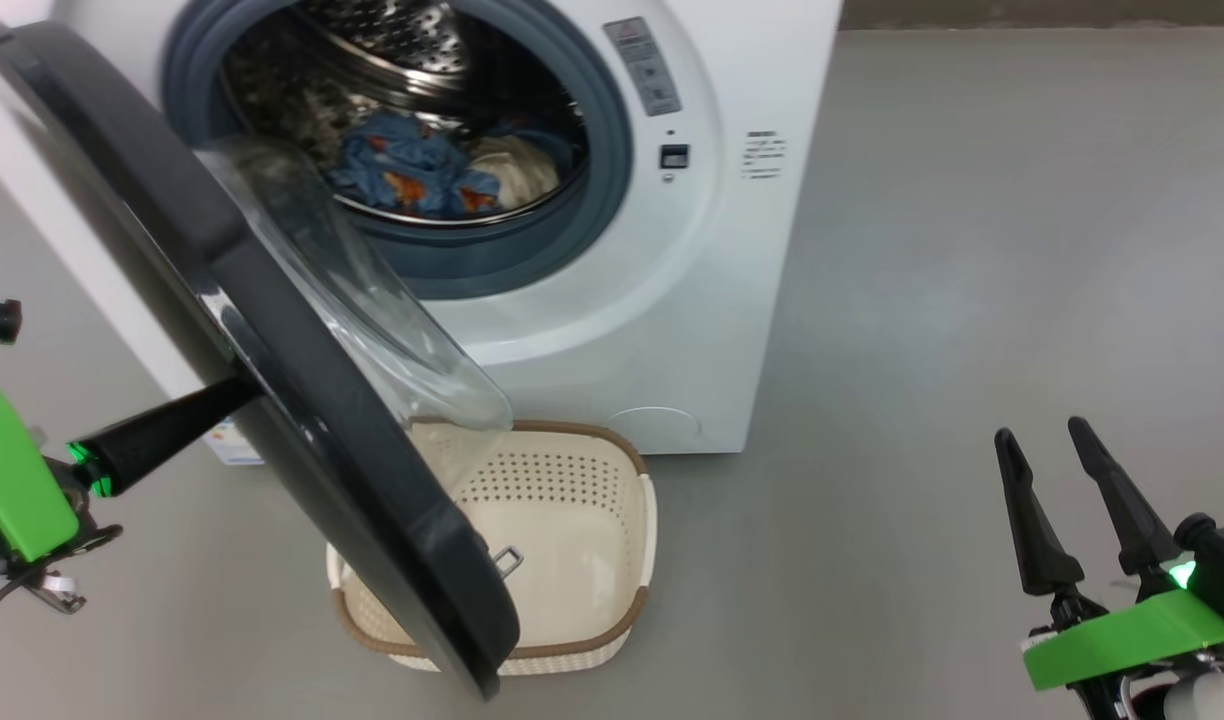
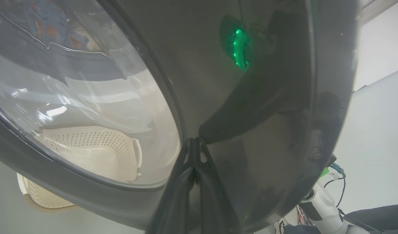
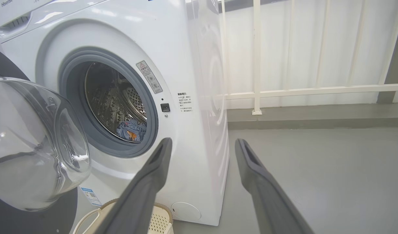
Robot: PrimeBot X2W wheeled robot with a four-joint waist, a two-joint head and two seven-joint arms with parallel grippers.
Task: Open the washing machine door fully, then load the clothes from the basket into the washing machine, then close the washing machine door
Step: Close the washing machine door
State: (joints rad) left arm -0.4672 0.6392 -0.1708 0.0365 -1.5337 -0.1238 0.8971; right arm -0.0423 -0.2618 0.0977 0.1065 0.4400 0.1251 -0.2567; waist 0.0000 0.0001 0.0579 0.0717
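Floor: smooth matte grey floor [image 1: 972, 250], evenly lit.
Wall: white panelled wall [image 3: 316, 48], crossed by cream-white rails [image 3: 316, 88].
Far right: dark grey upright post [image 3: 394, 65].

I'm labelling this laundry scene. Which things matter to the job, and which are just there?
Job: washing machine, door, clothes, basket, left gripper at the door, right gripper.
Just there: floor, railing, warning label.

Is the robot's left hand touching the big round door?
Touching. In the left wrist view the shut left gripper meets its own reflection on the door, on its black rim, without a gap.
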